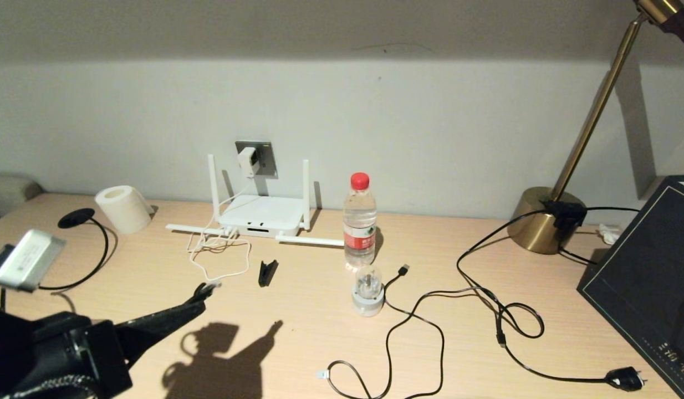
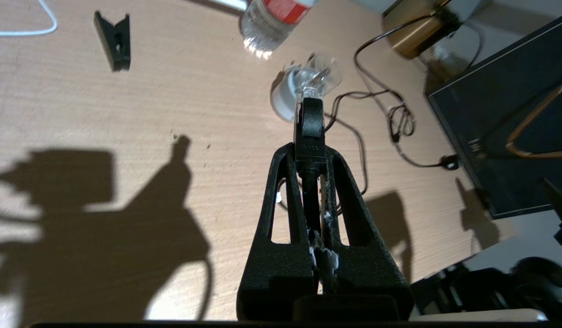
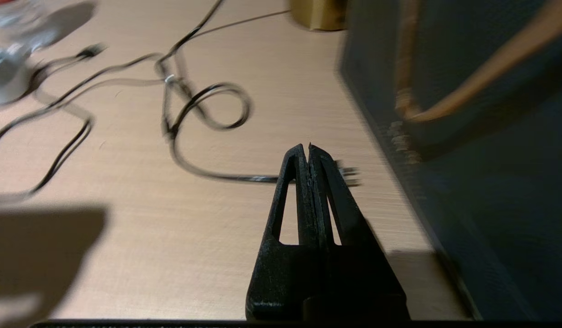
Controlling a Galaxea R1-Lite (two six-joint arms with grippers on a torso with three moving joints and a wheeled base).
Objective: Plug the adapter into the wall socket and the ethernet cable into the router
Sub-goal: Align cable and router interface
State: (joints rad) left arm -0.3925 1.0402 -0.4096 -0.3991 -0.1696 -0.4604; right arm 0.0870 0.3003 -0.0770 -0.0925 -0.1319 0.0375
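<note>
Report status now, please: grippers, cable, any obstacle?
Left gripper shut on ethernet cable, above desk. Right gripper shut, empty. Adapter already in wall socket. Path to router: white cord.

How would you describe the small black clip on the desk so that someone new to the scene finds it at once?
Start at the white router against the wall, below the wall socket. Just in front of it on the wooden desk, left of the water bottle, lies the black clip. Unlike the black cables nearby, it is a short, stiff wedge with no cord.
</note>
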